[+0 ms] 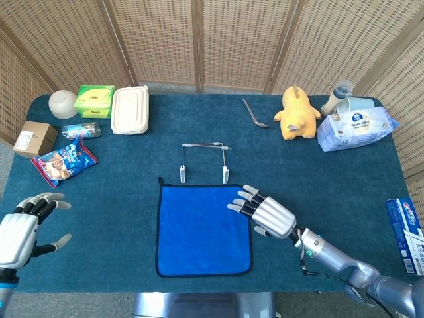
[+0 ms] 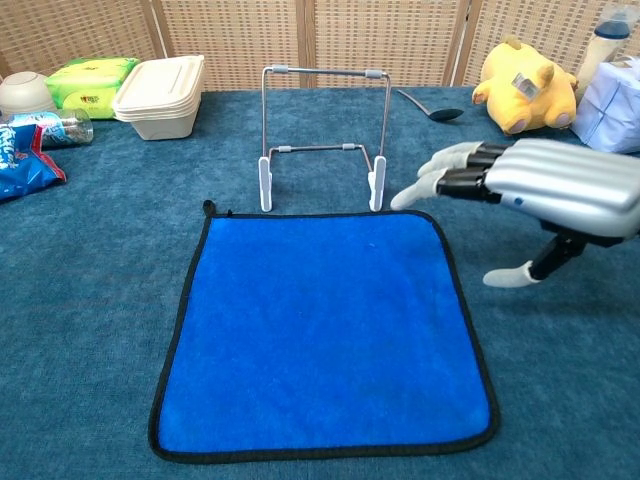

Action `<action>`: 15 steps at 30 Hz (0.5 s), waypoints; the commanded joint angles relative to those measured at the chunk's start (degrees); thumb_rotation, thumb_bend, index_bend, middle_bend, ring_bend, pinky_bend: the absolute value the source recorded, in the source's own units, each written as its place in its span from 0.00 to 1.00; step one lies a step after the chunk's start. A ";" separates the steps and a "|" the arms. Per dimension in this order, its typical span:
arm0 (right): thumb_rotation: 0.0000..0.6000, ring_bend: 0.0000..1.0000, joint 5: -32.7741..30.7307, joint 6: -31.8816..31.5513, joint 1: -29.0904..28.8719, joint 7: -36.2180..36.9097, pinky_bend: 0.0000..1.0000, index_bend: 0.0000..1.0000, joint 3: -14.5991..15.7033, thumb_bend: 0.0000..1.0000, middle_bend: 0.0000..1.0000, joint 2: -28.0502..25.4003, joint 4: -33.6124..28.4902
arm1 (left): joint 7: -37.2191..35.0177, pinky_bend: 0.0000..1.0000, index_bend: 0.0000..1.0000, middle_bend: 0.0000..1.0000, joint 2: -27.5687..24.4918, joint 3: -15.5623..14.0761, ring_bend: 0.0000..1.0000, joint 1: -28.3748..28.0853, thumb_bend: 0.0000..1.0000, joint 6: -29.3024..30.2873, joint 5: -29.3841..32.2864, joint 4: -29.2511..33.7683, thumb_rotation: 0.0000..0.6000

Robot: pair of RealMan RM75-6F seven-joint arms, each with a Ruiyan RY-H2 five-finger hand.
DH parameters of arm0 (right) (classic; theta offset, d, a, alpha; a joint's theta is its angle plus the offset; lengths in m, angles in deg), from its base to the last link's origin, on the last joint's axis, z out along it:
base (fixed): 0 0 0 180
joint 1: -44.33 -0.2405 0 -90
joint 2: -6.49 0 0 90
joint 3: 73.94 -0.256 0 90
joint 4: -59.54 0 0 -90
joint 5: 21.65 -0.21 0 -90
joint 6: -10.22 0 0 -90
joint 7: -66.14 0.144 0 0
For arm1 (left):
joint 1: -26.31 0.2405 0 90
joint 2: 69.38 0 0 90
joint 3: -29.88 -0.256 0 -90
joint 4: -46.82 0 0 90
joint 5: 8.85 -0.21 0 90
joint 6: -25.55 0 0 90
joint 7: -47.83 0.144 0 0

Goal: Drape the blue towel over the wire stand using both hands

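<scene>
The job has hardly begun. The blue towel [image 1: 204, 229] lies flat on the table [image 1: 119, 172], spread out like a square, with its far edge just in front of the feet of the wire stand [image 1: 204, 159]. Nothing hangs on the stand yet.

The right hand [image 1: 268, 214] is over the right edge of the towel, near its far right corner. Its fingers are spread and it holds nothing. I cannot tell if it touches the cloth. The left hand [image 1: 20, 235] is well apart from the towel, out by the left edge of the table. It is wide too, and holds nothing.

What is left, I think: both hands must take hold of the towel, lift it, and lay it over the top bar of the stand.

Now the count. One towel, one stand, two hands. At the back left there is one white bowl [image 1: 63, 103], one green packet [image 1: 94, 100], one stack of white lunch boxes [image 1: 130, 110], one small clear bottle [image 1: 81, 130], one cardboard box [image 1: 34, 138] and one blue snack bag [image 1: 64, 161]. At the back right there is one spoon [image 1: 254, 114], one yellow plush toy [image 1: 296, 112], one baby bottle [image 1: 336, 95] and one pack of wipes [image 1: 356, 128]. One more blue and white packet [image 1: 407, 234] lies at the right edge
</scene>
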 commanded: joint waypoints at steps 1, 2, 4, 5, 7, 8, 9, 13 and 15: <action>1.00 0.12 0.79 -0.80 -1.30 0.84 0.12 0.16 1.33 0.19 0.21 2.74 3.74 | 0.03 0.26 0.37 0.30 0.17 0.00 0.25 -0.03 0.27 -0.09 0.11 -0.11 1.00; 1.00 0.12 0.88 -0.99 -1.50 0.95 0.12 0.16 1.56 0.19 0.21 3.10 4.44 | 0.03 0.26 0.37 0.30 0.22 0.00 0.25 -0.03 0.27 -0.09 0.13 -0.15 1.00; 1.00 0.12 1.11 -1.24 -2.03 1.15 0.12 0.16 2.14 0.19 0.21 3.97 6.12 | -0.02 0.26 0.37 0.30 0.33 0.01 0.25 -0.02 0.27 -0.09 0.16 -0.24 1.00; 1.00 0.12 1.01 -1.32 -2.27 1.51 0.12 0.16 2.40 0.19 0.21 4.40 6.88 | -0.04 0.26 0.37 0.30 0.38 0.00 0.25 -0.02 0.27 -0.09 0.17 -0.28 1.00; 1.00 0.12 0.91 -1.73 -2.58 2.02 0.12 0.16 2.81 0.19 0.21 5.10 8.27 | -0.05 0.26 0.37 0.30 0.48 -0.02 0.25 -0.02 0.27 -0.14 0.20 -0.37 1.00; 1.00 0.12 0.88 -1.90 -2.69 2.15 0.12 0.16 3.01 0.19 0.21 5.35 8.89 | -0.05 0.26 0.37 0.30 0.52 -0.04 0.25 -0.01 0.27 -0.15 0.21 -0.40 1.00; 1.00 0.12 0.84 -2.09 -2.77 2.32 0.12 0.16 3.21 0.19 0.21 5.59 9.45 | -0.04 0.26 0.37 0.30 0.56 -0.04 0.25 -0.02 0.27 -0.17 0.22 -0.41 1.00; 1.00 0.12 0.38 -2.72 -2.92 3.23 0.12 0.16 4.06 0.18 0.21 6.42 11.60 | 0.03 0.26 0.37 0.30 0.65 -0.07 0.25 -0.05 0.27 -0.30 0.32 -0.45 1.00; 1.00 0.12 0.12 -2.97 -2.95 3.58 0.12 0.16 4.37 0.18 0.21 6.79 12.33 | 0.10 0.26 0.37 0.30 0.69 -0.03 0.25 -0.10 0.27 -0.37 0.39 -0.45 1.00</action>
